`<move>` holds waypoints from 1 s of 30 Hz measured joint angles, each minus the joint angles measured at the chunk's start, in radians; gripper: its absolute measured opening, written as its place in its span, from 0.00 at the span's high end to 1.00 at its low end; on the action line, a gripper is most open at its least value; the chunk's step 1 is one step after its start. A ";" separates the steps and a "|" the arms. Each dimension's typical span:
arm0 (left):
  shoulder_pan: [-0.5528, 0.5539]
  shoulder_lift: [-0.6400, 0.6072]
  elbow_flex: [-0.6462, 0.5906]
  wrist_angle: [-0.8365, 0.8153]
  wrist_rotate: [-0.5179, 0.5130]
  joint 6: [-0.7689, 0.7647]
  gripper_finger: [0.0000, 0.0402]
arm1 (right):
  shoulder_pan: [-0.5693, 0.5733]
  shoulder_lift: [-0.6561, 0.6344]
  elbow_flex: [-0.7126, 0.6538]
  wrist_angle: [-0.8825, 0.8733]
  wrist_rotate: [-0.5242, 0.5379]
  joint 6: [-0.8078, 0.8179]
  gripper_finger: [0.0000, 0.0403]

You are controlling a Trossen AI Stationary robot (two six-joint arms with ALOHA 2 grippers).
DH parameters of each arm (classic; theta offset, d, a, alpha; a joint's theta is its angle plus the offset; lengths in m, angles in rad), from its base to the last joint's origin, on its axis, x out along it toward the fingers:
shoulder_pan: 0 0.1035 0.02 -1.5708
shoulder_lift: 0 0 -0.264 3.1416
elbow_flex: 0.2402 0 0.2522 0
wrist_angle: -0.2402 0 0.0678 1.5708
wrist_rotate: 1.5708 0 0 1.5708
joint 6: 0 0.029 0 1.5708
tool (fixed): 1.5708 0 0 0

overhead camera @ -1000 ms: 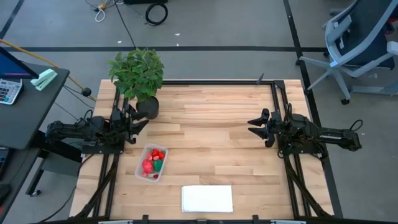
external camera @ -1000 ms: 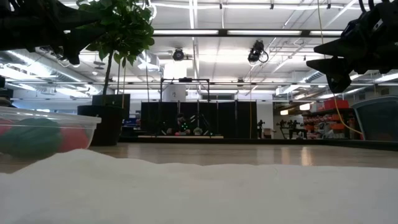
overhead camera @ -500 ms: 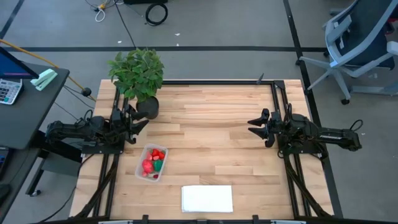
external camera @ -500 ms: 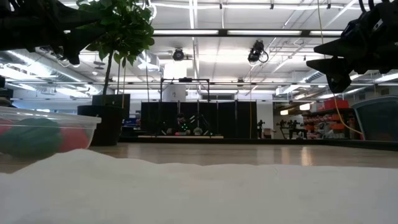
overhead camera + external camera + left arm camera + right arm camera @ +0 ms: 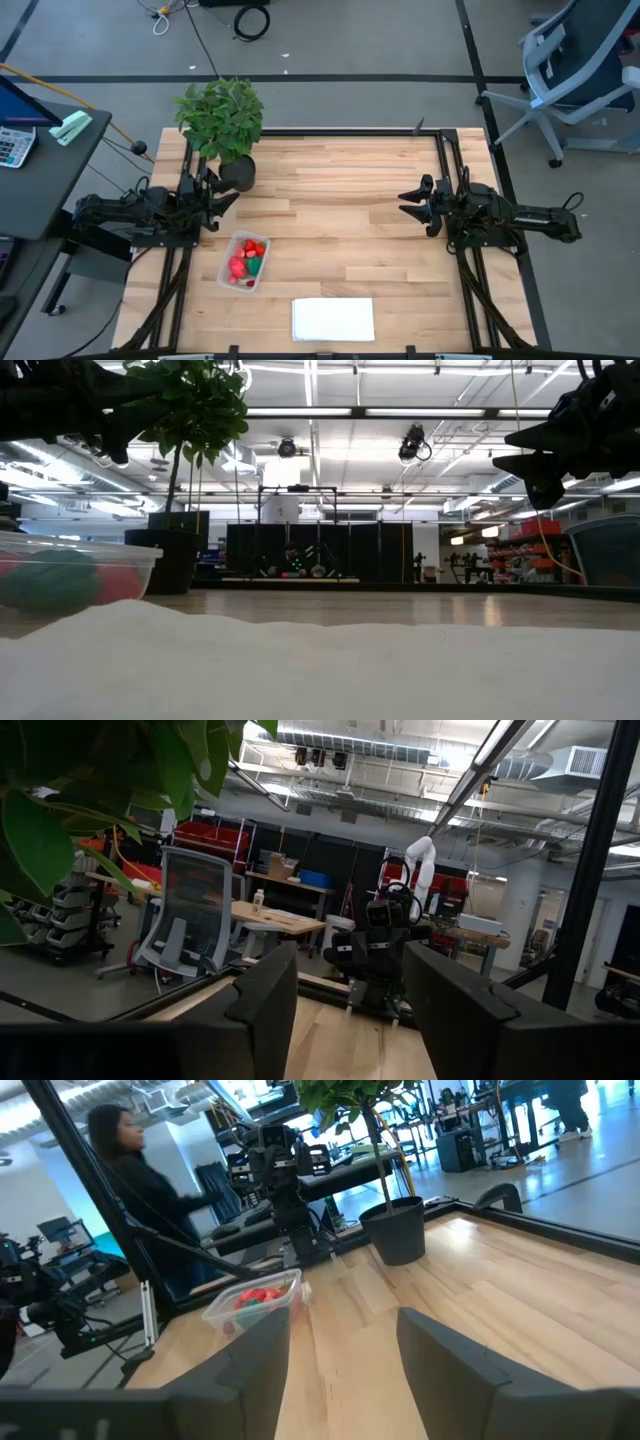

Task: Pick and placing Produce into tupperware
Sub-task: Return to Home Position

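Observation:
The clear tupperware stands on the wooden table's left half and holds the produce: red, pink and one green piece. The right wrist view shows the same tub with red pieces inside. My left gripper hangs open above the table's left edge, just far of the tub, and points toward the right edge. My right gripper hangs open over the right half and points toward the left edge. Nothing lies between the fingers of either, as the wrist views of my left gripper and my right gripper show.
A leafy potted plant stands at the far left, its dark pot close to my left gripper. A flat white sheet lies at the near edge. Black rails run along the table's sides. A person stands beyond the table's left side.

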 joint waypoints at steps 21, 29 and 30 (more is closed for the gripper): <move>0.000 0.000 0.000 0.000 0.000 0.000 0.52 | 0.000 0.000 0.000 0.000 0.000 0.000 0.52; 0.000 0.000 0.000 0.000 0.000 0.000 0.53 | 0.000 0.000 0.000 0.000 0.000 0.000 0.52; 0.000 0.000 0.000 0.000 0.000 0.000 0.53 | 0.000 0.000 0.000 0.000 0.000 0.000 0.52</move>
